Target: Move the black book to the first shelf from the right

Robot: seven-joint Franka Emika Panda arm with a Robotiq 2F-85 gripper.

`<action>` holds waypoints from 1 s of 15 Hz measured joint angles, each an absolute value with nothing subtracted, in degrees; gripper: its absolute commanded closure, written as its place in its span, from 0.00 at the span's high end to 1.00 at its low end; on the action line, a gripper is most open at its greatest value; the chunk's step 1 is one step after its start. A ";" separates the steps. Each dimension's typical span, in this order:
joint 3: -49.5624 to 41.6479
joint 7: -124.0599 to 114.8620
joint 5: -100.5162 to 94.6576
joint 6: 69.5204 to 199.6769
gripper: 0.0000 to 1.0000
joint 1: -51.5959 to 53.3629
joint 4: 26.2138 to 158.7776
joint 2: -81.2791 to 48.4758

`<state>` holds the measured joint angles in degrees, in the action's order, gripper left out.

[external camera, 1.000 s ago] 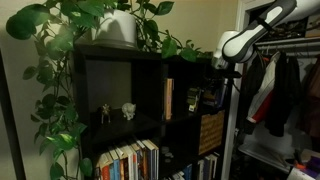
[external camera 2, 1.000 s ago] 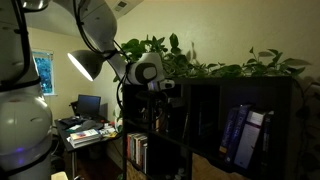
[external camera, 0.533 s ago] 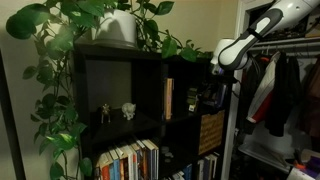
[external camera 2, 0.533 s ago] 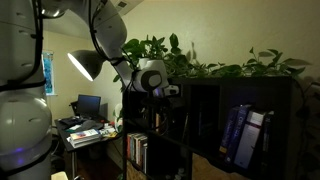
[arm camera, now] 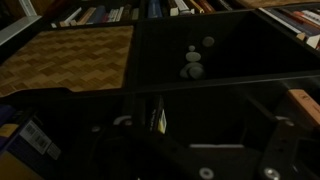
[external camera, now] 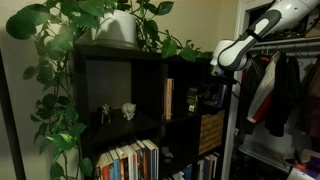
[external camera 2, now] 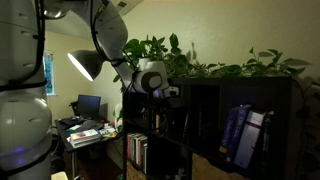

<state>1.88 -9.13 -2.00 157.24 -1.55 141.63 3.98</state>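
Note:
My gripper hangs at the front of the upper right cubby of a black shelf unit. It also shows in an exterior view. That cubby holds a tan-spined book and a few dark upright books; I cannot tell which of them is the black book. In the wrist view the gripper is only a dark shape low in the frame. Behind it stands a dark book with a yellow label. The fingers are wide open.
A leafy plant spills over the shelf top. Two small figurines stand in the upper left cubby. Rows of books fill the lower left, a wicker basket the lower right. Clothes hang beside the unit. A lamp and desk stand behind the arm.
The arm has shifted slightly closer to the shelf front over the last second. In the last half second nothing visibly moves. The books stay put.

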 measured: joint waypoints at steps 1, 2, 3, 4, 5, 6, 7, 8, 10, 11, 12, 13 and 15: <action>1.88 -9.19 -1.90 157.65 1.00 -1.55 141.56 3.42; 1.85 -9.38 -1.90 158.36 1.00 -1.55 141.35 2.72; 1.79 -9.68 -1.93 159.28 1.00 -1.56 141.06 1.85; 1.72 -10.12 -2.03 160.18 1.00 -1.56 140.75 1.06; 1.63 -10.56 -2.20 161.14 1.00 -1.56 140.43 0.24; 1.45 -11.09 -2.46 162.19 1.00 -1.56 140.01 -0.56; 1.18 -11.82 -2.91 163.26 1.00 -1.56 139.68 -1.24; 0.83 -12.61 -3.34 164.30 1.00 -1.56 139.23 -1.97; 0.13 -14.46 -4.36 166.10 1.00 -1.60 138.34 -3.47; -0.14 -15.04 -4.49 166.67 1.00 -1.60 137.82 -4.27; -0.35 -15.54 -4.49 167.22 1.00 -1.60 137.24 -5.07; -0.46 -16.08 -4.49 167.61 1.00 -1.60 136.70 -5.80; -0.51 -16.87 -4.48 167.87 1.00 -1.59 135.55 -7.06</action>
<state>-0.51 -16.87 -4.48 167.87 -1.59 135.55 -7.06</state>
